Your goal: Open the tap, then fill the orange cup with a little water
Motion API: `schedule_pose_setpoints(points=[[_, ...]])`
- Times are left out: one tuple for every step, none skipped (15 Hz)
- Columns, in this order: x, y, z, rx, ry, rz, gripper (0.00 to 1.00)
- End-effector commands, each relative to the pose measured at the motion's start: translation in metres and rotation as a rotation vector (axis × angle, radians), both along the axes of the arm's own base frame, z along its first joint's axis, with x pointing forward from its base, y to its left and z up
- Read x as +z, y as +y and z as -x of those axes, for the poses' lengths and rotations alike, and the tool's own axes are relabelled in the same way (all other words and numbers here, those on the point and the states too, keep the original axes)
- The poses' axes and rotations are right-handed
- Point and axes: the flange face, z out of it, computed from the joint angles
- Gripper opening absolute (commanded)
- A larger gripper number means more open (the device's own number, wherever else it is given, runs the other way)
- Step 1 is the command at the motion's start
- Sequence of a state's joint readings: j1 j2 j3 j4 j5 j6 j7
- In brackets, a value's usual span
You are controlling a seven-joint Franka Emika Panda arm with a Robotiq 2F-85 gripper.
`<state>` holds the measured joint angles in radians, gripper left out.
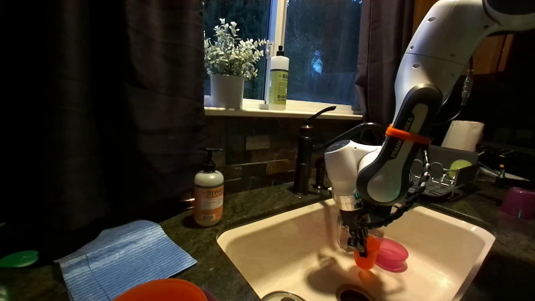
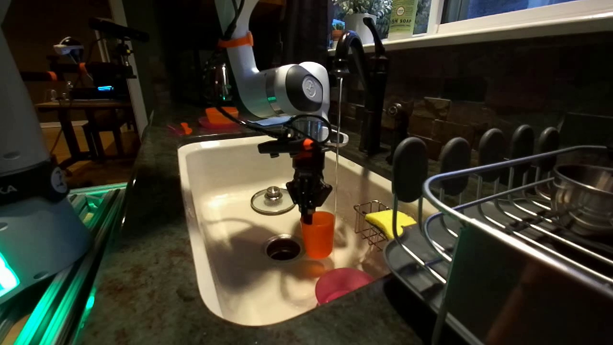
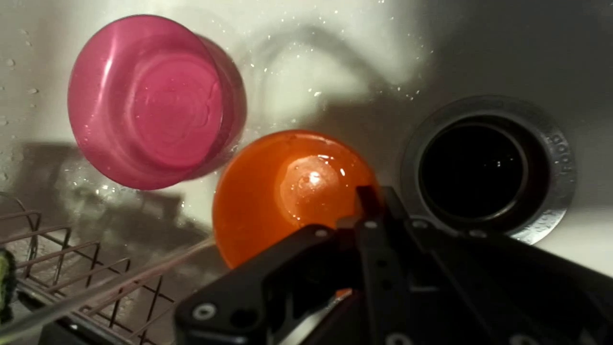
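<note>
An orange dish (image 1: 161,289) is cut off below; beyond it, a pump bottle (image 1: 209,200) reads MEYER. In the sink (image 1: 259,239), the claw (image 2: 308,216) pinches the orange cup (image 1: 370,258) by its rim. A band (image 1: 403,134) splits FRANK from MIKA on the arm (image 1: 439,50), which partly hides the running tap (image 1: 304,163). Beyond, a green-labelled bottle (image 2: 402,24) shows SOAP.

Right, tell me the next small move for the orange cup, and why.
I'd probably ease the orange cup a little toward the yellow sponge, into the water stream. The tap is running and the gripper grips the cup's rim, but in the wrist view the stream seems to fall by the rim on the sponge side, not into the middle.
</note>
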<state>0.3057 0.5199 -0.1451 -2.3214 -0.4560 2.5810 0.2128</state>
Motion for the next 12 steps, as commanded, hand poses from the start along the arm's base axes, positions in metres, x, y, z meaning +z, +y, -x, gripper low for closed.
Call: schedule_pose_setpoints(points=[[-0.0018,-0.0017,-0.0025,0.032,0.008,0.023,0.01],[-0.0015,-0.0022,-0.0028,0.035,0.007,0.024,0.01],[-0.0011,-0.0025,-0.0031,0.037,0.004,0.025,0.01],[-0.0009,-0.0025,-0.0033,0.04,0.003,0.025,0.01],[-0.0009,-0.0023,-0.0032,0.043,0.002,0.028,0.01],[-0.0007,-0.0025,-0.0032,0.044,0.001,0.028,0.01],[-0.0005,-0.0024,-0.0032,0.048,0.001,0.029,0.01],[-0.0006,-0.0023,-0.0032,0.05,0.001,0.03,0.01],[-0.0006,-0.0025,-0.003,0.052,0.0,0.031,0.01],[-0.0003,-0.0033,-0.0025,0.05,-0.003,0.032,0.01],[0.0,-0.0037,-0.0021,0.049,-0.004,0.035,0.01],[0.0002,-0.0042,-0.0021,0.051,-0.005,0.035,0.01]])
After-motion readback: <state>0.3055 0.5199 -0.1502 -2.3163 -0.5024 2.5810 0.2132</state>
